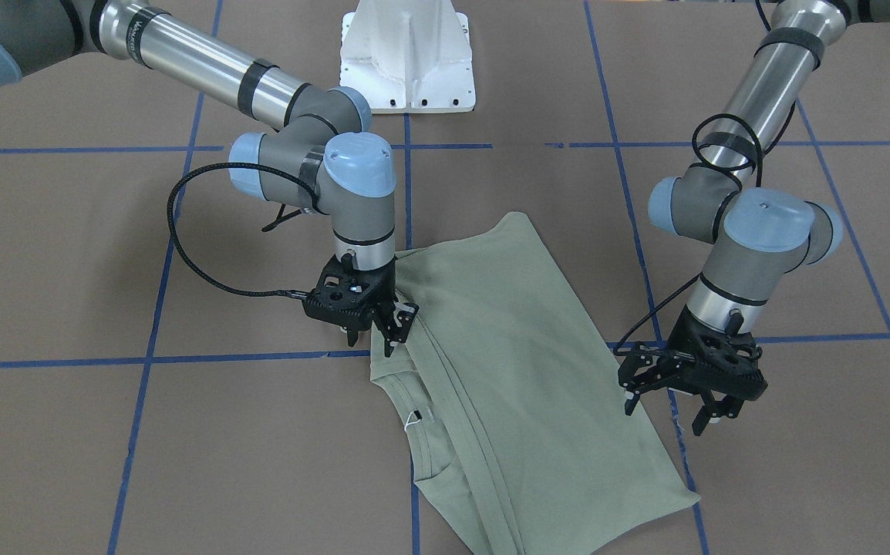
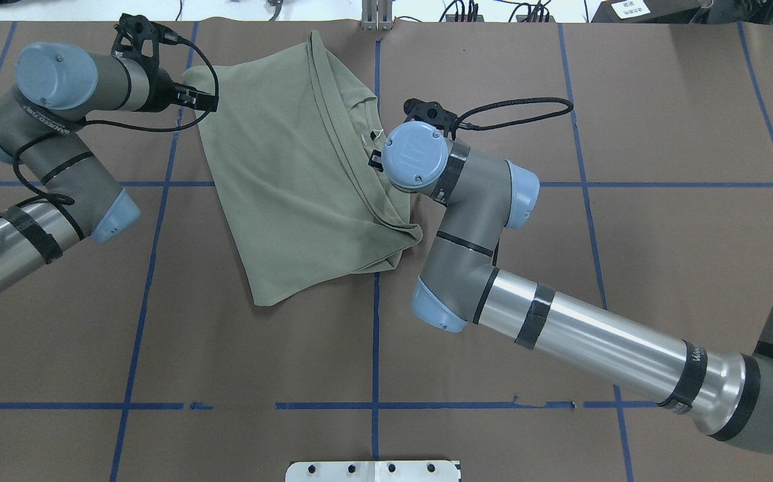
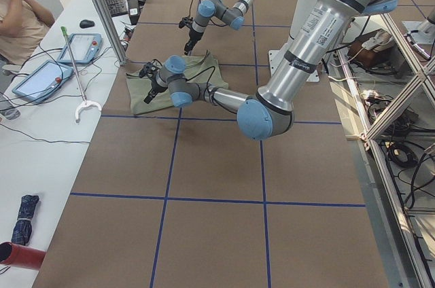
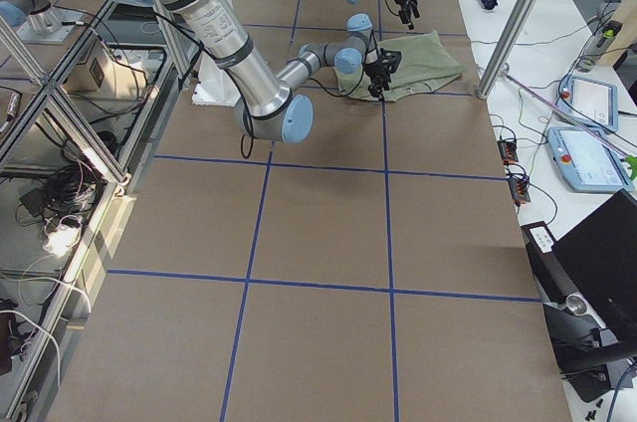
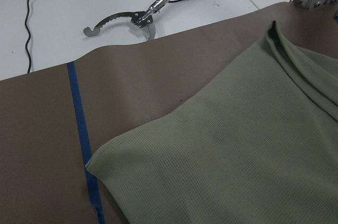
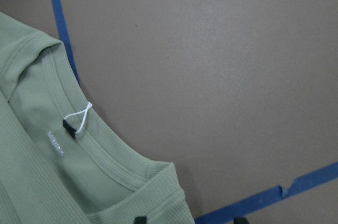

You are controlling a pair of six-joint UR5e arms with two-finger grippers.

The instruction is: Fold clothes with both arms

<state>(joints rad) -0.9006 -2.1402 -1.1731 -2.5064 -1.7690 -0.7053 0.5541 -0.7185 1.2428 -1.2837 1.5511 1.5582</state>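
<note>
Green shirt (image 2: 293,174) folded, flat on brown table (image 2: 560,268), toward the edge far from the robot, astride a blue tape line (image 2: 374,335). Ribbed collar (image 6: 105,155) with a small white loop (image 6: 79,121) turned to the robot's right side; stacked folded edges just beside the collar.

Right gripper (image 1: 374,339) pointing down at the shirt's collar-side edge. Jaws apart, nothing pinched between them: one fingertip (image 6: 138,218) over the cloth, the other over bare table by the tape. Whether the tips touch the cloth, impossible to tell.

Left gripper (image 1: 669,412) at the opposite edge, by a corner of the shirt. Jaws spread wide, empty, one finger over the cloth's border, the other over the table.

White pedestal (image 1: 406,62) well apart from the shirt, at the robot's side.
</note>
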